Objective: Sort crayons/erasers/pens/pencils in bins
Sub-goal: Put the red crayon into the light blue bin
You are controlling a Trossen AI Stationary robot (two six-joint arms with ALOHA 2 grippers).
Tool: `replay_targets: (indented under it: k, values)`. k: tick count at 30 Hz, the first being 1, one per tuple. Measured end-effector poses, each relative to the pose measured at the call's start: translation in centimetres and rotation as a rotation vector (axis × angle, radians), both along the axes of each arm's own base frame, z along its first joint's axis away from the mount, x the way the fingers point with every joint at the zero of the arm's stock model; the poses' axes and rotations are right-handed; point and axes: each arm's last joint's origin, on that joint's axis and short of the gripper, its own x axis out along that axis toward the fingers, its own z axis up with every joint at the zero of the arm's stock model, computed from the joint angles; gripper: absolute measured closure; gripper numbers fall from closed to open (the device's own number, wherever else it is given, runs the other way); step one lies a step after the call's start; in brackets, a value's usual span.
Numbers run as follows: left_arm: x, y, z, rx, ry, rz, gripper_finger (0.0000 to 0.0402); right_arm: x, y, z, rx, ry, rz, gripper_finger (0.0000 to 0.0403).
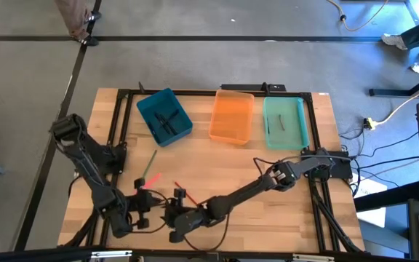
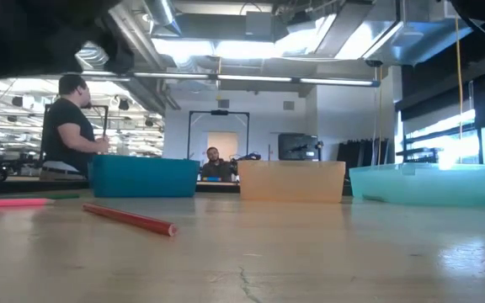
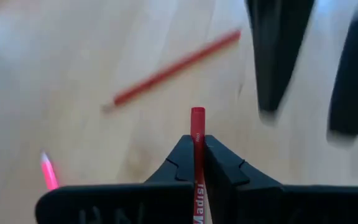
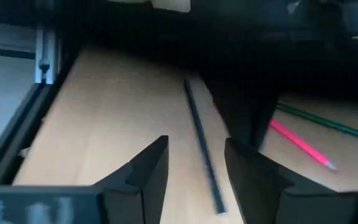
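Left gripper [image 3: 198,163], low at the table's near edge, pinches a red pencil [image 3: 197,127] by its shaft for lifting binward; right gripper [image 4: 194,168] spread over a dark pencil [image 4: 202,148].

Wooden tabletop [image 1: 268,196], black-framed: teal bin [image 1: 164,116], orange bin [image 1: 232,116] and mint bin [image 1: 285,122] along the far edge; green pencil [image 1: 150,161], pink stick [image 1: 150,181] and red pencil [image 2: 129,219] lying loose near the front.

One camera looks straight down on the whole table [image 1: 268,175]. One sits at tabletop level, facing the bins [image 2: 133,177]. Both wrist cameras hover close over the wood, sharing the pink stick [image 3: 48,174].
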Motion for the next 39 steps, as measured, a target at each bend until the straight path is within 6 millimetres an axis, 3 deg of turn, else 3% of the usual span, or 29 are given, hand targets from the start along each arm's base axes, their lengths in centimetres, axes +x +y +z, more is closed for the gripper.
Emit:
replay_targets:
  k: [5, 9, 12, 15, 19, 23, 30, 35, 39]
  values:
    - [0.6, 1.3, 2.9, 0.017, -0.132, 0.063, 0.0398, -0.2, 0.2, -1.6, 0.039, -0.032, 0.001, 0.0242]
    - [0.8, 2.1, 5.1, 0.009, -0.288, 0.139, 0.0399, 0.4, -1.3, -2.8, 0.052, -0.119, -0.032, 0.0242]
    - [0.6, 2.5, 6.7, 0.0, -0.375, 0.164, 0.0395, 0.4, -4.1, -4.3, 0.039, -0.161, -0.203, 0.0242]
    - [0.1, 2.6, 7.5, 0.017, -0.412, 0.146, 0.0394, 0.0, -7.9, -5.4, 0.218, -0.238, -0.116, 0.0242]
    - [-0.5, 2.6, 7.9, 0.067, -0.474, 0.156, 0.0397, -2.2, -10.8, -5.7, 0.404, -0.454, 0.012, 0.0242]
    - [-0.5, 2.7, 8.1, 0.103, -0.528, 0.191, 0.0393, -5.4, -12.1, -6.3, 0.41, -0.537, 0.053, 0.0242]
    - [-0.3, 2.6, 8.2, 0.137, -0.619, 0.257, 0.0394, -7.8, -12.6, -4.2, 0.372, -0.598, 0.126, 0.0242]
    - [0.5, 1.5, 7.6, 0.09, -0.668, 0.3, 0.0391, -7.4, -11.8, -1.7, 0.354, -0.668, 0.183, 0.0242]
    - [1.1, 0.5, 6.7, 0.124, -0.701, 0.321, 0.0388, -6.8, -10.7, -0.9, 0.346, -0.669, 0.222, 0.0242]
